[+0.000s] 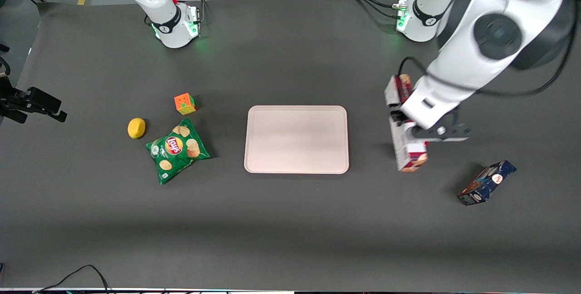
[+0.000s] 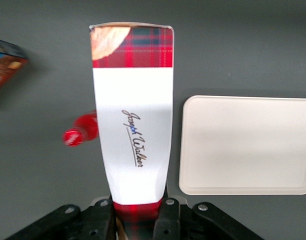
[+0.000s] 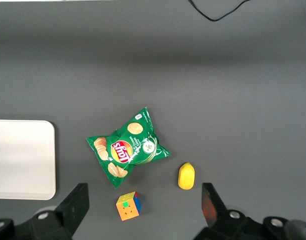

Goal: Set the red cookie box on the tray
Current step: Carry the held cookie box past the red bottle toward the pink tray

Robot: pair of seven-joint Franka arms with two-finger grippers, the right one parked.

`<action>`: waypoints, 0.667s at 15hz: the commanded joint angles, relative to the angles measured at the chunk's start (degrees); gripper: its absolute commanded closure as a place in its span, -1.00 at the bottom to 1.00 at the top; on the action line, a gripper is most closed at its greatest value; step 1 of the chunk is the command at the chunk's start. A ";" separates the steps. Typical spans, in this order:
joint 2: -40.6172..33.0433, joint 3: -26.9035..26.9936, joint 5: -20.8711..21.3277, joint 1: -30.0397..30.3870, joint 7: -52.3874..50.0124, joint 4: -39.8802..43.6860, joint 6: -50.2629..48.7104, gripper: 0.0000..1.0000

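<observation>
My claw [image 2: 138, 215] is clenched on the long slim red plaid cookie box [image 2: 133, 115], its two black fingers [image 2: 102, 220] pressed against the carton's sides near the middle. From my wrist the box runs straight out away from the claw, its white panel with script lettering facing the camera and a cookie picture at the far end. In the front view the red cookie box [image 1: 405, 124] appears to be lifted clear of the dark grey desk [image 1: 290, 221], judging by the shadow offset beneath it, though I cannot be certain of the gap. It hangs toward the working arm's end of the desk, with its long axis running from nearer the front camera to farther from it.

The large flat pale pink rectangular tray [image 1: 297, 167] sits at the middle of the desk, bare inside its low rim. It lies sideways from my box, toward the parked arm's end, apart from it with a strip of bare desk between. Seen from my wrist, the tray [image 2: 245, 187] lies just beside the carton, and its long sides run crosswise to the box's long axis.

So I judge the coming move to be a plain sideways carry until the carton is over the tray, then a descent. The box looks comparable to the tray's short dimension, so I should centre it carefully or turn it to fit along the tray's length.
</observation>
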 commanded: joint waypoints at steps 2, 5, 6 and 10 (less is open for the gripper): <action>9.87 -1.50 0.85 -3.60 -5.44 3.57 3.86 0.82; 15.85 -3.34 5.58 -6.41 -11.85 3.39 9.13 0.81; 17.61 -3.79 7.95 -7.47 -14.57 3.39 10.80 0.81; 22.10 -3.79 9.99 -9.76 -16.71 1.99 16.25 0.81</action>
